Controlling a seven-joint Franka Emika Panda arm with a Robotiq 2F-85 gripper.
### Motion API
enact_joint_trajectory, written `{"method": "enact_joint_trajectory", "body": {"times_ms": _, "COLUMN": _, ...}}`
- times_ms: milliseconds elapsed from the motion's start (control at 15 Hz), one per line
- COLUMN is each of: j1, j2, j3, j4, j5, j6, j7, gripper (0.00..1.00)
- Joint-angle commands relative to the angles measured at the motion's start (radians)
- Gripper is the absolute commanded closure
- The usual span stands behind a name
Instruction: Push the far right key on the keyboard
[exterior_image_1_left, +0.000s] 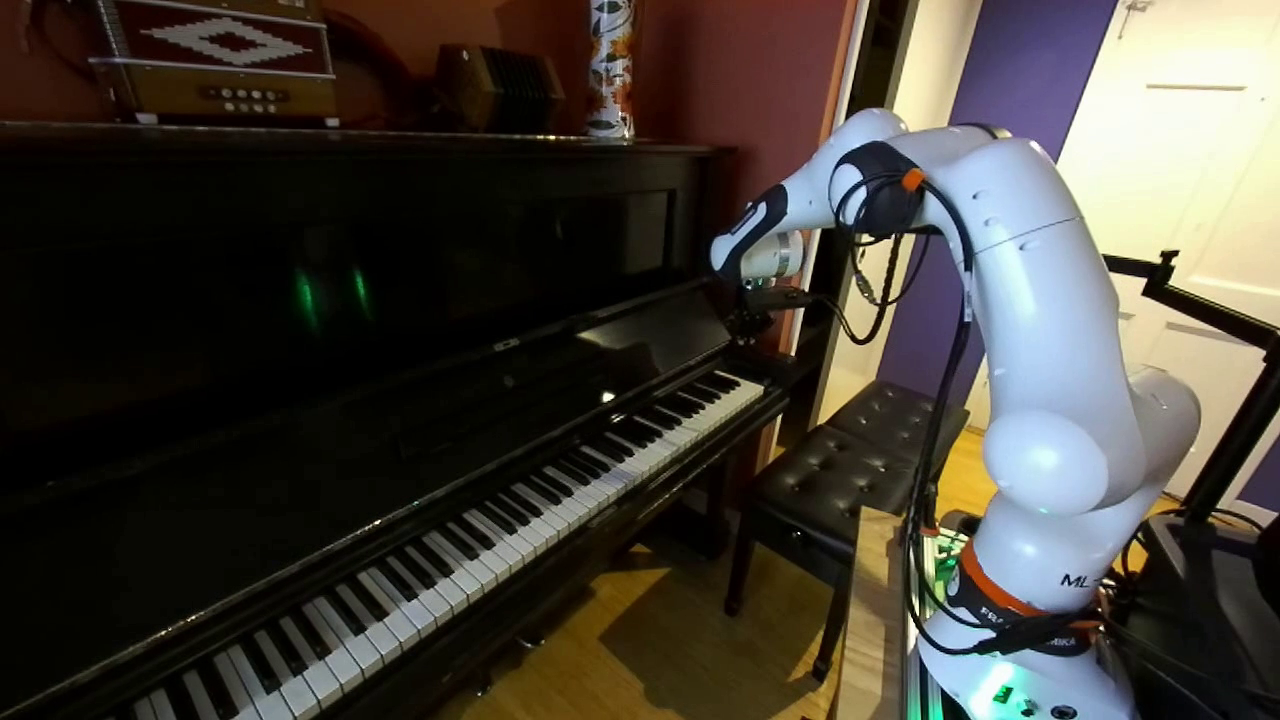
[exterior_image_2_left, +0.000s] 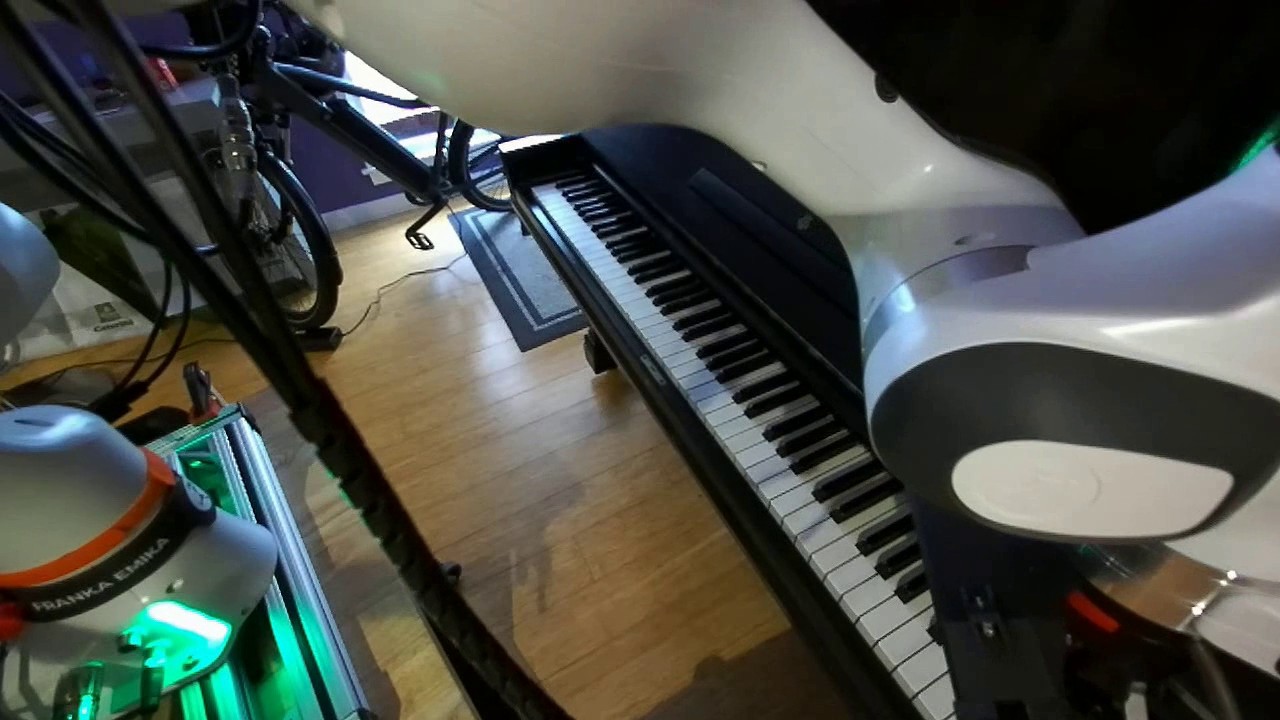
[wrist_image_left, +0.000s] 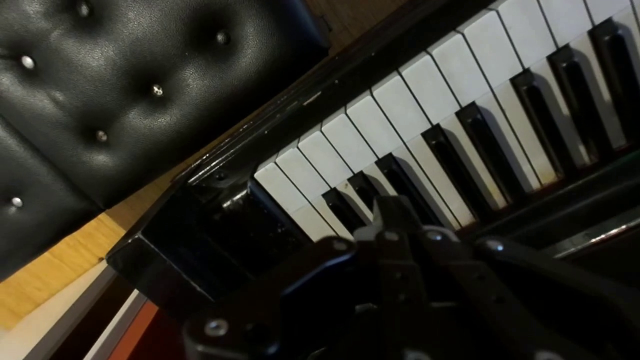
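The keyboard (exterior_image_1_left: 540, 530) is a long row of white and black keys on the black piano, seen in both exterior views (exterior_image_2_left: 760, 455) and in the wrist view (wrist_image_left: 452, 62). The far right key (wrist_image_left: 280, 187) is the last white key, beside the black end block in the wrist view; its rear part runs down toward the gripper. In an exterior view it lies at the row's far end (exterior_image_1_left: 750, 384). My gripper (wrist_image_left: 395, 215) is shut and empty. Its tips appear over the black keys, a little inward from the end key. In an exterior view the gripper (exterior_image_1_left: 750, 325) hangs above that end, apart from the keys.
The glossy black end block (wrist_image_left: 235, 220) borders the last key. The raised fallboard (exterior_image_1_left: 660, 340) stands behind the keys. A black padded bench (exterior_image_1_left: 850, 460) stands in front of the piano. A red wall (exterior_image_1_left: 760, 100) and door frame are just past the treble end.
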Motion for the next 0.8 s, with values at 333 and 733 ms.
{"method": "enact_joint_trajectory", "body": {"times_ms": 333, "j1": -0.014, "j2": 0.060, "j3": 0.008, "j4": 0.062, "j5": -0.034, "j6": 0.030, "j7": 0.021, "gripper": 1.00}}
{"method": "enact_joint_trajectory", "body": {"times_ms": 733, "j1": -0.037, "j2": 0.189, "j3": -0.007, "j4": 0.176, "j5": -0.109, "j6": 0.033, "j7": 0.005, "gripper": 1.00}}
